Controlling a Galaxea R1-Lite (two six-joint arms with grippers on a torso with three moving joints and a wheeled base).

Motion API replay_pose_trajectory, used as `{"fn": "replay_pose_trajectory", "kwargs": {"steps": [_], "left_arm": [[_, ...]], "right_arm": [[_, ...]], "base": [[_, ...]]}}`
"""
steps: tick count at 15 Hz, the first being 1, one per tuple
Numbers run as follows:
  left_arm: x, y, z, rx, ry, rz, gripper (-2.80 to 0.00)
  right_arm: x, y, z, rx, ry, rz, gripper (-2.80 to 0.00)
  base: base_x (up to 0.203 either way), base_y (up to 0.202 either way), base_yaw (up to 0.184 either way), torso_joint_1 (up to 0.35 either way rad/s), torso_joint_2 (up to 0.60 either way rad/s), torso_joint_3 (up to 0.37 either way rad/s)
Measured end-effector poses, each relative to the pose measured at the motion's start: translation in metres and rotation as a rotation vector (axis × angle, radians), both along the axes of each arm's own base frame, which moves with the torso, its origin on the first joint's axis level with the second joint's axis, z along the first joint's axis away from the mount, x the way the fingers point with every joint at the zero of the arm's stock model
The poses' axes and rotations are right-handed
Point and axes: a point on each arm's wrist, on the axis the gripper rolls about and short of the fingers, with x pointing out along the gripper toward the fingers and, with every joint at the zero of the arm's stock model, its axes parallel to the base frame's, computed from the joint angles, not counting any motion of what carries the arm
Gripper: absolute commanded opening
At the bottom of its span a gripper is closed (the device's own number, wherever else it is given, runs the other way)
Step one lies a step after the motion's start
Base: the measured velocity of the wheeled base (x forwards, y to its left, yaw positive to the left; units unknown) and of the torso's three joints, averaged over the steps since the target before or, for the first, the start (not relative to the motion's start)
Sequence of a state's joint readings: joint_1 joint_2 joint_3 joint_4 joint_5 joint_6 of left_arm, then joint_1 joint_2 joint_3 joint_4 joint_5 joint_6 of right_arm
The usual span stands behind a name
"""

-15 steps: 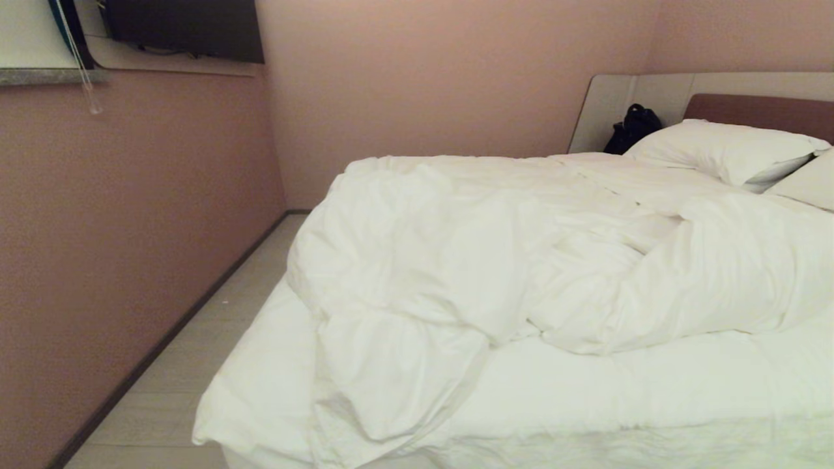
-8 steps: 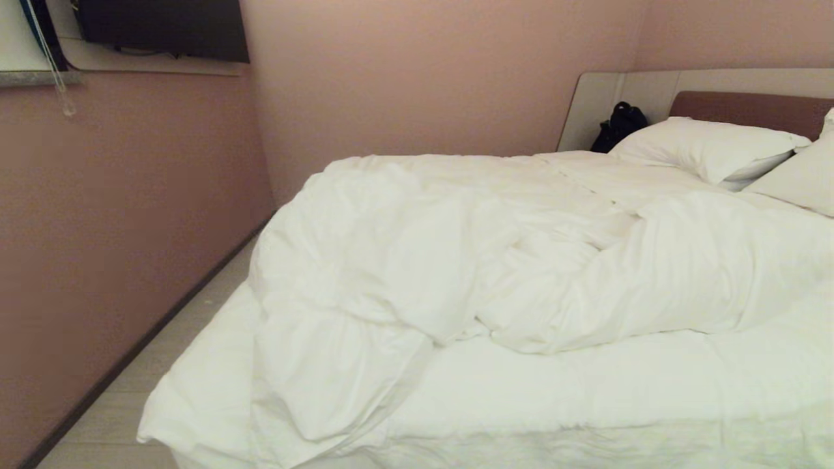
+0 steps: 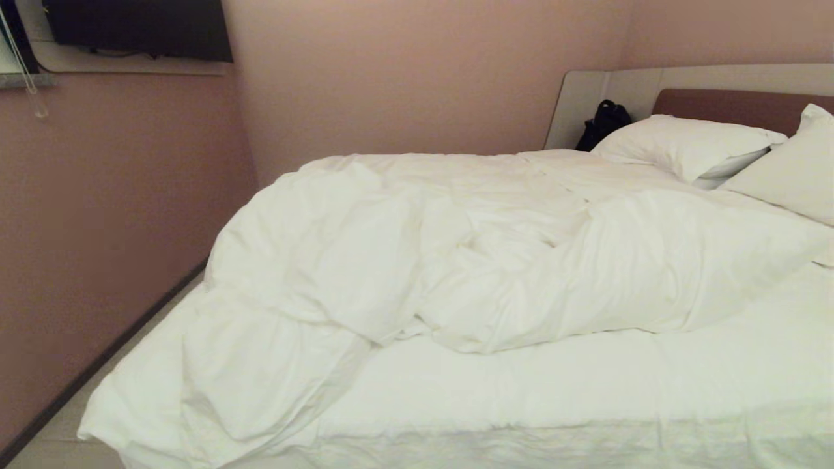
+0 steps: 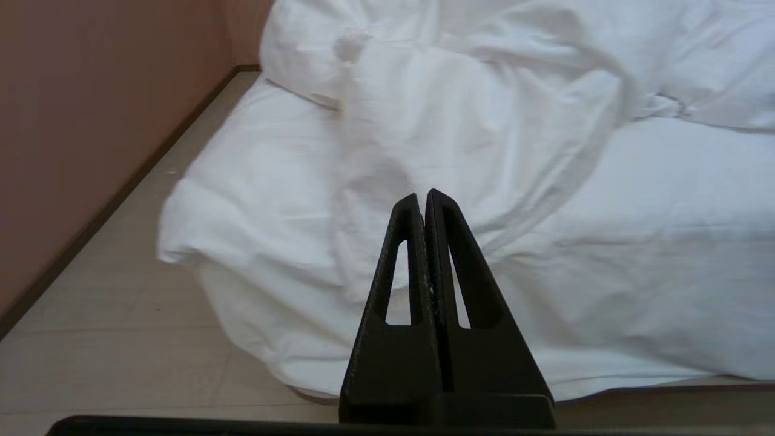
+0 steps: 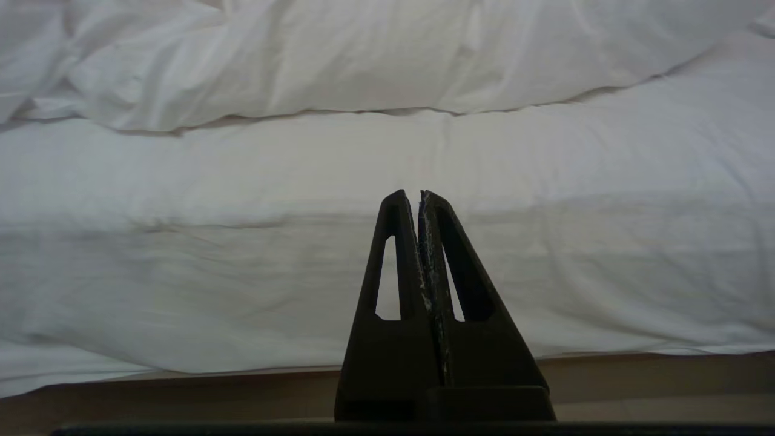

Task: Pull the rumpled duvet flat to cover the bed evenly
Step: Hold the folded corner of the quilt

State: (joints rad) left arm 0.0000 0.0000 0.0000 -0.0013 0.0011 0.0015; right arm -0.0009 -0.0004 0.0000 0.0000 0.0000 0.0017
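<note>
A: What's the head view showing?
B: Pink walls (image 3: 391, 71) are filling the top of the frame, with a dark screen (image 3: 137, 29) at upper left. The bed (image 3: 743, 107) is taking up the centre and right, and the duvet (image 3: 456, 254) is lying bunched across its middle. Two pillows (image 3: 690, 143) are resting at upper right beside a black bag (image 3: 603, 124).
A: And the left wrist view?
B: The left gripper (image 4: 424, 197) is sitting at lower centre, fingers pressed together, holding nothing, short of the duvet's overhanging corner (image 4: 242, 242) above pale floor (image 4: 109, 339).
A: The right?
B: The right gripper (image 5: 419, 195) is likewise pressed together at lower centre, facing the bed's side (image 5: 242, 272)
</note>
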Motion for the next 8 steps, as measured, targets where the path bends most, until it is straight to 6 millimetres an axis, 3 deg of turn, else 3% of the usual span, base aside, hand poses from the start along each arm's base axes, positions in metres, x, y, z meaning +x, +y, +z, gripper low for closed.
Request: {"fn": "replay_pose_trajectory", "kwargs": {"steps": [8], "left_arm": [[0.0000, 0.0000, 0.0000, 0.000, 0.000, 0.000, -2.80]], "right_arm": [[0.0000, 0.0000, 0.0000, 0.000, 0.000, 0.000, -2.80]], "base": [[0.000, -0.194, 0.001, 0.004, 0.00, 0.002]]}}
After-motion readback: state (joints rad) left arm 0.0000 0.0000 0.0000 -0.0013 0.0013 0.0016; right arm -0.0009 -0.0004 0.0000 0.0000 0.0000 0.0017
